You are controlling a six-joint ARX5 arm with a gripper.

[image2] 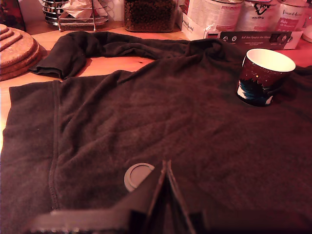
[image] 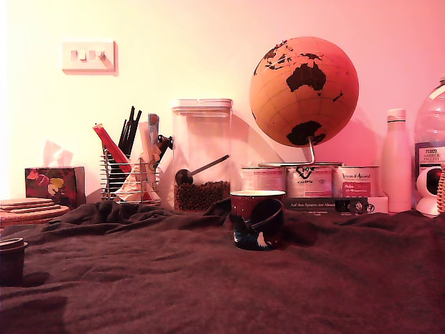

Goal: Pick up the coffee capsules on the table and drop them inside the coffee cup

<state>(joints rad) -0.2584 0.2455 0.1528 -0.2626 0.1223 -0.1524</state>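
Nearest the wrist camera, the gripper shows as two dark fingers pressed together to a thin seam, nothing between them. Just beside their tips, on the dark brown cloth of the table, lies the coffee capsule — a round grey face, partly covered by the near finger. In the exterior view the capsule stands at the far left edge of the exterior view, cut off by the frame; the arm itself does not appear there.

Further off, well apart from the capsule, the coffee cup stands upright on the cloth, its pale rim open, with white and teal blotches on its dark side.

Behind the cup is a flat box with white print reading roughly "Auf den Spuren der…", the rest too small to read. On it stand pale tins whose labels are blurred. A clear canister holds dark beans and a scoop. At the exterior view's right a bottle is cropped — its label seems to say "TESCO". A globe rises at the back.
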